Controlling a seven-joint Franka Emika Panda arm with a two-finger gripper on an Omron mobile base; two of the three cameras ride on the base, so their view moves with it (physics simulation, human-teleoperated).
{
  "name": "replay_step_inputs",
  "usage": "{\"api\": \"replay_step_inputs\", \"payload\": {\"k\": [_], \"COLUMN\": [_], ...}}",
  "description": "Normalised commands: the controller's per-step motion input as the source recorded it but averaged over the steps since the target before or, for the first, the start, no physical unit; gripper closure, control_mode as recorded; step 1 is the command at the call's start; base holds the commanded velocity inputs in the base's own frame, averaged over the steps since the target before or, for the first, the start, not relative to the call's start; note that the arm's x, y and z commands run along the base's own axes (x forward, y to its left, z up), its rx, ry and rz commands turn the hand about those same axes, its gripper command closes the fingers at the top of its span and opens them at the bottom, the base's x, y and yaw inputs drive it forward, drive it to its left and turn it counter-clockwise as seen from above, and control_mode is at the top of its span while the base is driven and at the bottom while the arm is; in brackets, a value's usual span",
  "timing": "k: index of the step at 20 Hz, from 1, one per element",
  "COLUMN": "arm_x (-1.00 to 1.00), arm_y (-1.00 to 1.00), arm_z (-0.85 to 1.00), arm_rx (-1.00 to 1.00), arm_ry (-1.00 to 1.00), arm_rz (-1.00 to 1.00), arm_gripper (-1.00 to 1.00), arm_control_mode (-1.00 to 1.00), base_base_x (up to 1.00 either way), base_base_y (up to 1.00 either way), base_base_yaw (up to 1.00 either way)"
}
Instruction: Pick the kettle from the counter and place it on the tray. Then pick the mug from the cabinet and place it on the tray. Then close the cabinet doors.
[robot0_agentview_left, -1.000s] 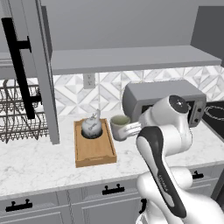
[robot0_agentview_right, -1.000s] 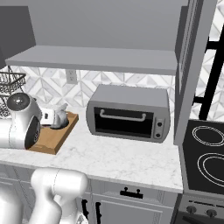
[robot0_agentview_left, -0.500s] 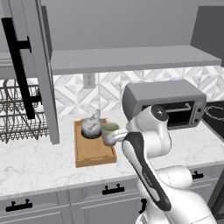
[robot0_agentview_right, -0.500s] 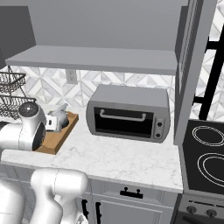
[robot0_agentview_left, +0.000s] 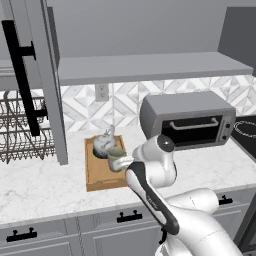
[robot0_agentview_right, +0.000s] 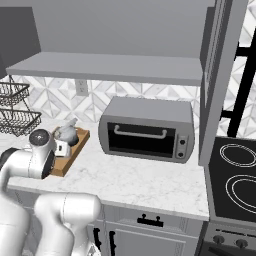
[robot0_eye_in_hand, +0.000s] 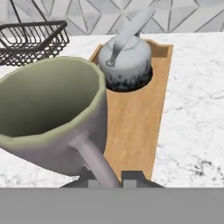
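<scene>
My gripper (robot0_eye_in_hand: 111, 178) is shut on the side handle of the grey-green mug (robot0_eye_in_hand: 48, 116), which hangs tilted just above the near half of the wooden tray (robot0_eye_in_hand: 135, 118). From the left base view the mug (robot0_agentview_left: 116, 157) is over the tray (robot0_agentview_left: 100, 172), right in front of the kettle (robot0_agentview_left: 103, 144), with the gripper (robot0_agentview_left: 125, 163) at its right. The silvery kettle (robot0_eye_in_hand: 124, 63) stands on the tray's far end. Both cabinet doors (robot0_agentview_left: 47, 80) (robot0_agentview_right: 216, 75) stand open, and the grey cabinet shelf (robot0_agentview_left: 150, 65) is bare.
A grey toaster oven (robot0_agentview_left: 187, 120) stands on the marble counter (robot0_agentview_left: 45, 187) right of the tray. A wire dish rack (robot0_agentview_left: 20, 132) sits to the left. A black stovetop (robot0_agentview_right: 235, 180) lies at the far right.
The arm has swung left and down, carrying the mug from beside the toaster oven to just over the tray, close to the kettle.
</scene>
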Motion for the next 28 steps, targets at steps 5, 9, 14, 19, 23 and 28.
{"api": "replay_step_inputs", "payload": {"k": [5, 9, 14, 19, 23, 28], "arm_x": [0.53, 0.37, 0.28, 0.2, 0.14, 0.11], "arm_y": [0.24, 0.1, 0.0, 0.02, 0.08, 0.15], "arm_z": [-0.46, -0.38, -0.34, -0.2, -0.15, -0.11], "arm_rx": [0.01, 0.01, 0.01, 0.01, 0.0, 0.0], "arm_ry": [0.0, 0.03, 0.05, 0.01, 0.0, 0.04], "arm_rz": [0.0, 0.0, 0.0, 0.0, 0.0, 0.0], "arm_gripper": [1.0, 1.0, 1.0, 1.0, 1.0, 1.0], "arm_control_mode": [-1.0, -1.0, -1.0, -1.0, -1.0, -1.0], "base_base_x": [0.0, 0.0, 0.0, 0.0, 0.0, 0.0], "base_base_y": [0.0, 0.0, 0.0, 0.0, 0.0, 0.0], "base_base_yaw": [0.0, 0.0, 0.0, 0.0, 0.0, 0.0]}}
